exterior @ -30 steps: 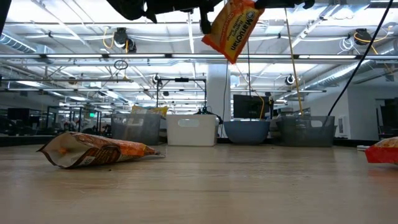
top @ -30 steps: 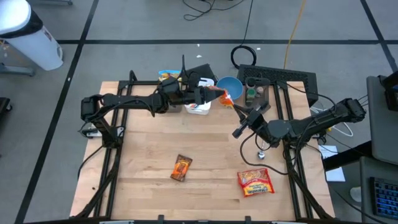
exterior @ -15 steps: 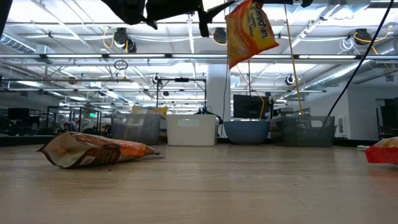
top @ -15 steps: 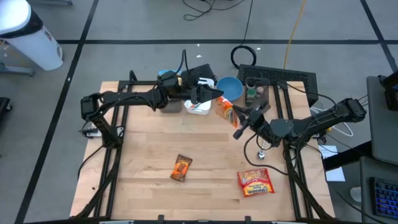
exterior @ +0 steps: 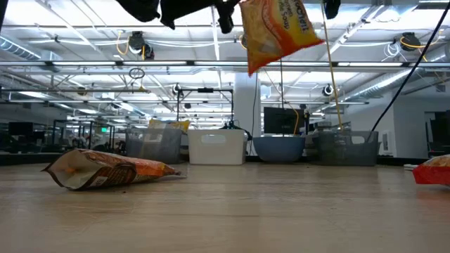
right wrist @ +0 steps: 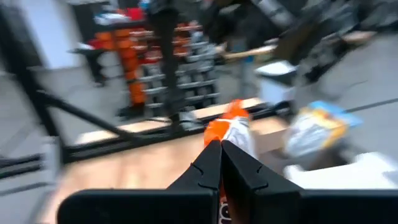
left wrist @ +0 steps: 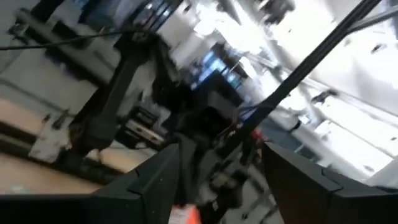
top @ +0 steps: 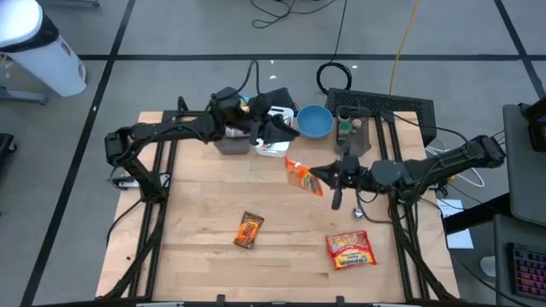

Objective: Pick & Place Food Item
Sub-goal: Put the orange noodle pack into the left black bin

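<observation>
An orange and yellow noodle packet (top: 299, 176) hangs in the air over the middle of the table, high in the low view (exterior: 278, 28). My right gripper (top: 328, 176) is shut on it. My left gripper (top: 280, 130) is open and empty by the far bins, with its fingers wide apart in the left wrist view (left wrist: 221, 158). A brown-orange snack bag (top: 248, 229) lies flat on the table near its middle front. A red noodle packet (top: 351, 250) lies flat at the near right. My right gripper pinches the packet's right-hand end (right wrist: 227, 134) between its two shut fingers. The fingers come level from the table's right and point left. The packet sticks out past the fingertips, tilted and lifted clear of the table.
Along the far edge stand a grey bin (top: 229, 143) with a yellow packet (top: 229, 104) behind it, a white bin (top: 271, 147), a blue bowl (top: 314, 121) and a dark basket (top: 363, 115). The bare wooden tabletop (top: 196, 205) spreads in front.
The noodle packet has passed from my left gripper to my right gripper and has moved toward the table's near edge, staying clear of the table. My left gripper has let go and moved slightly to the left. My right gripper has turned level, pointing left.
</observation>
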Robot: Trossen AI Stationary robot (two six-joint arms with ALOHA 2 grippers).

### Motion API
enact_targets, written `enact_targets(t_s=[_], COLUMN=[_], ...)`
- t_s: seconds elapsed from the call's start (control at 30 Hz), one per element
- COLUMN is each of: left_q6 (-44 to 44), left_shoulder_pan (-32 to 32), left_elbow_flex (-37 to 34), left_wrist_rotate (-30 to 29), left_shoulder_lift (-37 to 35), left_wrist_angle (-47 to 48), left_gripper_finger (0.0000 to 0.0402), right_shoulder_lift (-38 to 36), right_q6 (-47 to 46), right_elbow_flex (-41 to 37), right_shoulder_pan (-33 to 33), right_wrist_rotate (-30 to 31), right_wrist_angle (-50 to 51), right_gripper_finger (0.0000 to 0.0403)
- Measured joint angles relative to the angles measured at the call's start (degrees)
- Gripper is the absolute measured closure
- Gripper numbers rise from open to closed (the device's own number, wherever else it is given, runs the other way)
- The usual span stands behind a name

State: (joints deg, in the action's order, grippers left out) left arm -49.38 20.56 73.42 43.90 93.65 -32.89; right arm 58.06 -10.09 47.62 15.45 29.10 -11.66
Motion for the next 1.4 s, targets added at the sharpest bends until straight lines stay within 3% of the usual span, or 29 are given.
enact_targets(t_s=[0.17,0.3,0.43,0.9,1.4], left_q6=[13.37,30.61,40.28,41.83,42.02], left_shoulder_pan=[-1.94,-4.77,-7.03,-11.09,-13.23], left_elbow_flex=[9.68,18.13,23.39,25.06,25.08], left_wrist_rotate=[2.43,-3.9,-11.11,-13.5,-12.48], left_shoulder_lift=[0.04,0.27,0.24,1.01,3.32], left_wrist_angle=[25.17,48.56,59.07,62.01,59.79], left_gripper_finger=[0.0187,0.0199,0.0207,0.0211,0.0211], right_shoulder_lift=[-0.55,-0.48,-0.48,-0.29,-0.24], right_q6=[-6.89,-9.24,-10.8,-17.91,-19.21], right_elbow_flex=[0.0,0.0,0.0,0.0,0.02], right_shoulder_pan=[-3.08,-5.12,-6.78,-11.94,-13.99], right_wrist_rotate=[-11.54,-16.78,-22.55,-39.76,-42.95], right_wrist_angle=[0.59,0.83,-0.7,-4.94,-9.22], right_gripper_finger=[0.0403,0.0403,0.0403,0.0403,0.0403])
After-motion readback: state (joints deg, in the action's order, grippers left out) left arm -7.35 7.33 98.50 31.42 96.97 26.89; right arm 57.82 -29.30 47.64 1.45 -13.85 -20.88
